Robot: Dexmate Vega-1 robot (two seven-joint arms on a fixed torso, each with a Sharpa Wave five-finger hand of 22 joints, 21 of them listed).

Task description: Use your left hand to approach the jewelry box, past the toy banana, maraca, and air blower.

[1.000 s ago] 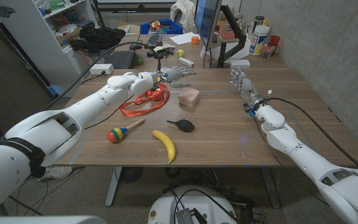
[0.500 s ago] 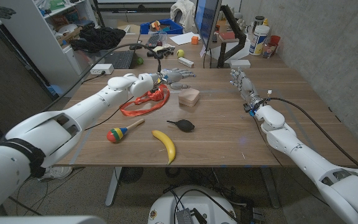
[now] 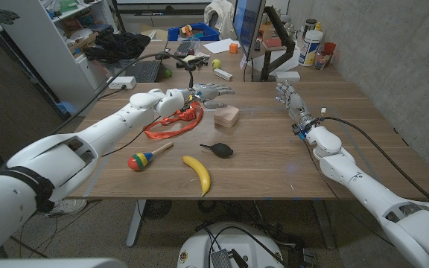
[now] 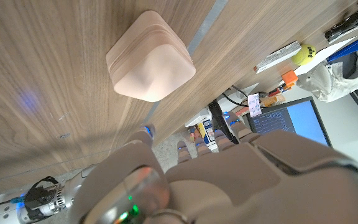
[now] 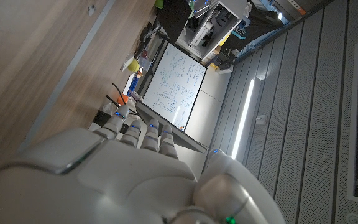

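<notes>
The jewelry box (image 3: 226, 116), a pale pink rounded square, sits on the wooden table (image 3: 274, 156) past the middle; it also shows in the left wrist view (image 4: 150, 57). My left hand (image 3: 211, 91) hovers just behind and left of the box, fingers spread, holding nothing. Nearer the front lie the yellow toy banana (image 3: 197, 174), the black air blower (image 3: 218, 150) and the colourful maraca (image 3: 147, 158). My right hand (image 3: 287, 95) stands at the far right of the table with its fingers extended, nothing in it.
A red strap (image 3: 174, 120) lies under my left forearm. Beyond the table's far edge stand a monitor (image 3: 247, 30), a laptop (image 3: 141, 71) and clutter. Bottles (image 3: 310, 46) stand at the back right.
My left hand has crept slightly farther along above the table towards the back of the jewelry box. The right arm has stayed still.
</notes>
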